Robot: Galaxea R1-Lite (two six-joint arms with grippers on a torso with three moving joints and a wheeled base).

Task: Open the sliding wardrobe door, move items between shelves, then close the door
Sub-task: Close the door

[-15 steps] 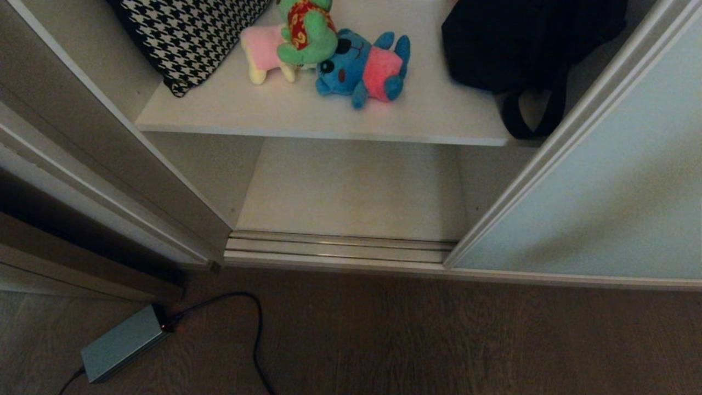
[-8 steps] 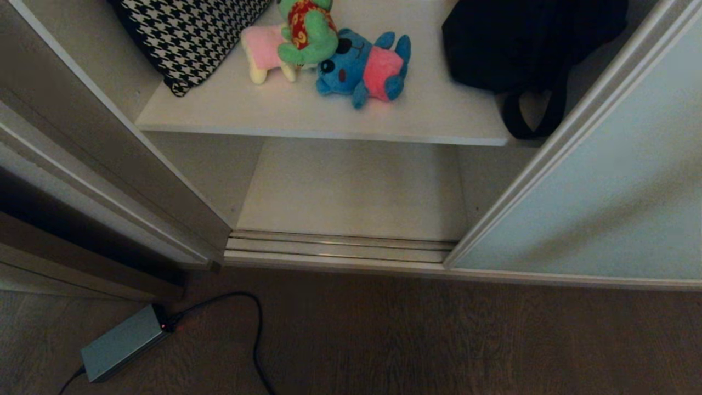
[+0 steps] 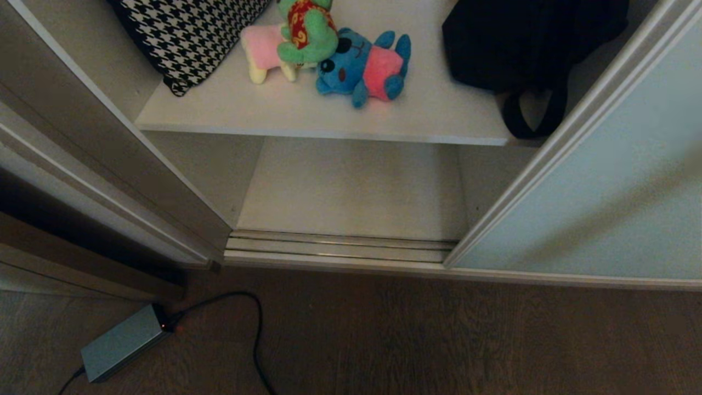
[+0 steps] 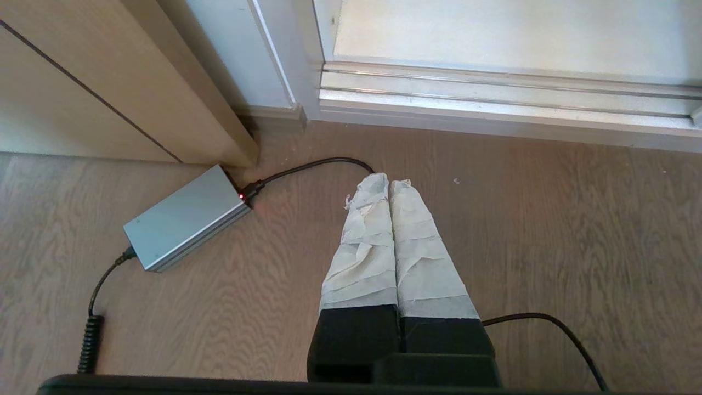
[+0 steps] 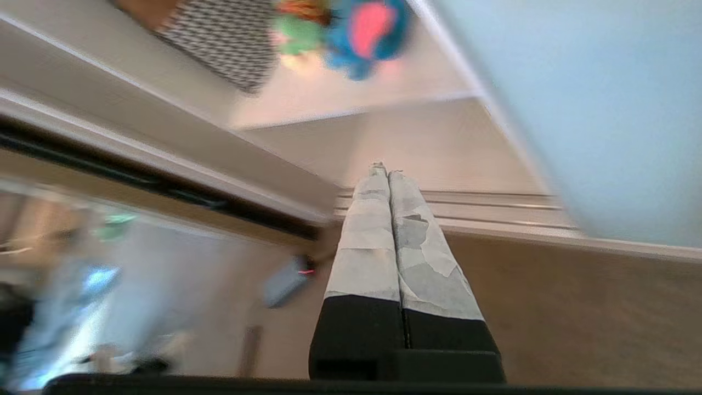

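The frosted blue-green sliding wardrobe door (image 3: 603, 192) stands slid to the right, leaving the wardrobe open. On the upper shelf (image 3: 307, 118) lie a blue plush toy (image 3: 362, 68) with a pink back and a pale yellow and pink toy (image 3: 263, 52), partly under a green toy (image 3: 307, 30). The lower shelf (image 3: 356, 189) is bare. Neither arm shows in the head view. My left gripper (image 4: 390, 182) is shut and empty above the wooden floor. My right gripper (image 5: 385, 170) is shut and empty, pointing toward the wardrobe's bottom track (image 5: 493, 211), with the blue toy (image 5: 364, 30) far beyond it.
A houndstooth cushion (image 3: 186, 35) leans at the upper shelf's left; a black bag (image 3: 526, 49) sits at its right. A grey power brick (image 3: 123, 343) with a black cable (image 3: 255, 340) lies on the floor at the left. The door track (image 3: 340, 247) runs along the wardrobe's base.
Nothing has visibly shifted in the head view; the toys, door and shelves stay where they were.
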